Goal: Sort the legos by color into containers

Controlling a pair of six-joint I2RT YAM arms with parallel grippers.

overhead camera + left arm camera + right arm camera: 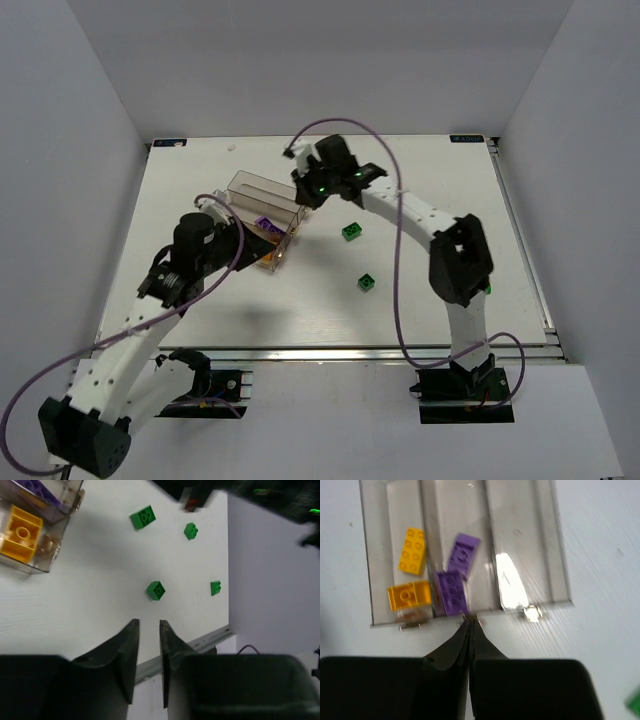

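White table w/ clear 3-bin block + 4 green legos loose, apart from it.

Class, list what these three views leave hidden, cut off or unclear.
1. Top view: the left arm covers the near end of the containers, mostly hiding the yellow legos.
2. Left wrist: the purple lego is cut off by the top edge.
3. Right wrist: a green patch is cropped at the bottom-right corner; unidentifiable.
4. Right wrist: glare washes out one bin floor.
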